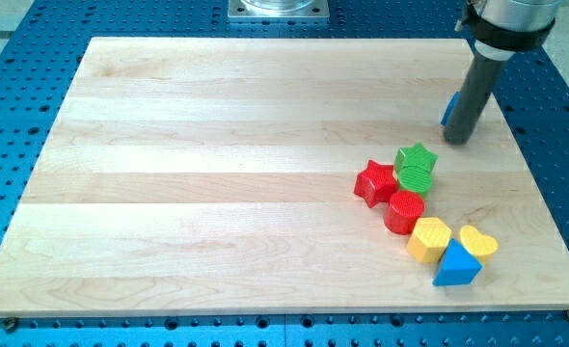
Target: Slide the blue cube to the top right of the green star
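Note:
The blue cube (449, 109) is at the board's upper right, mostly hidden behind my rod; only a sliver shows on the rod's left side. My tip (459, 141) rests on the board right against it, on its right and lower side. The green star (418, 157) lies below and to the left of the cube, with a gap of bare board between them. A green round block (415, 177) touches the star's lower edge.
A red star (376, 182) and a red cylinder (404, 211) sit left of and below the green blocks. A yellow hexagon block (429, 238), a yellow heart (477, 241) and a blue triangle (456, 265) cluster at the lower right. The board's right edge (526, 145) is close to the rod.

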